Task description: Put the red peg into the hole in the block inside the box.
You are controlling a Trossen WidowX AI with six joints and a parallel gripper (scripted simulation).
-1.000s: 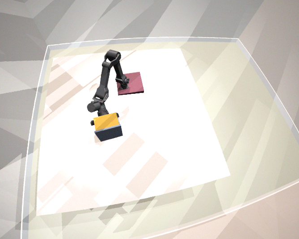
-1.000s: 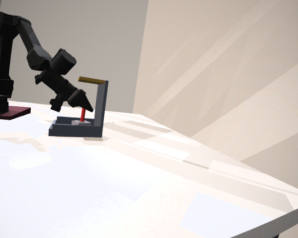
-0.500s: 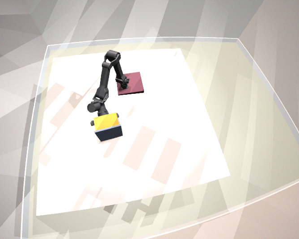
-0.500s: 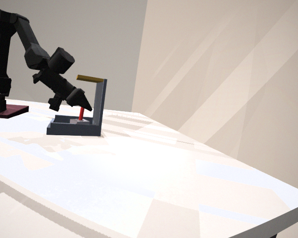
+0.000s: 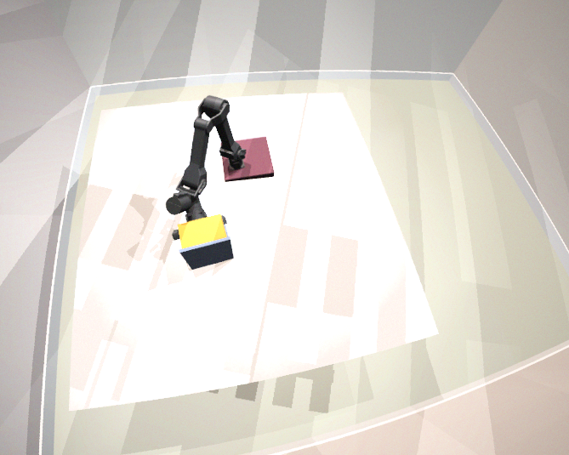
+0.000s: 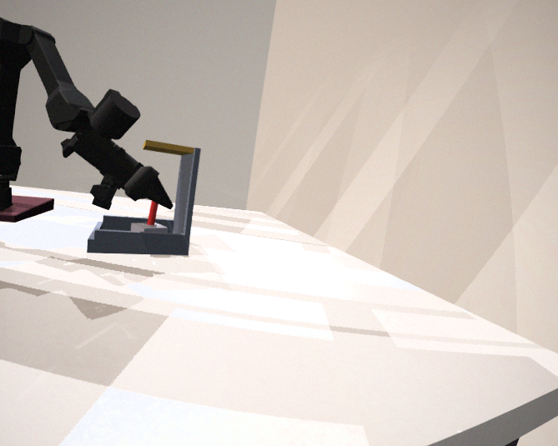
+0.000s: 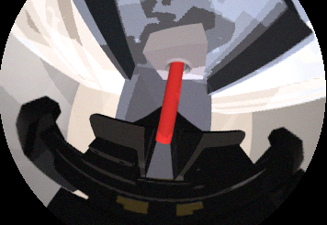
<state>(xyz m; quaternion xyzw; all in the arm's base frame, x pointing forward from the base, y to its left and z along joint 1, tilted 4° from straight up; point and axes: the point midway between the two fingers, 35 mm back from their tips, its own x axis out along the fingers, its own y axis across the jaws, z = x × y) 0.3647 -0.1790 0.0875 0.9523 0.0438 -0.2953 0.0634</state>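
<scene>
The red peg [image 6: 153,213] [image 7: 170,100] is nearly upright, leaning slightly in the exterior view. My gripper [image 6: 163,201] [image 7: 166,110] is shut on its upper part, below the yellow roof [image 5: 203,230] [image 6: 167,147]. The peg's lower end is in the mouth of the hole in the pale block [image 6: 139,228] [image 7: 176,45]. A length of peg shows between block and fingers; how deep the end sits is hidden. The box [image 5: 208,256] [image 6: 139,243] surrounds the block. In the top view, the roof hides the peg, the block and the fingertips.
The box's back wall [image 6: 193,192] stands beyond the fingertips, and its low side walls flank the block. The roof juts out above the fingers, close to the sloping gripper body. The arm's dark red base plate [image 5: 256,158] [image 6: 32,207] lies on the side of the box's open front.
</scene>
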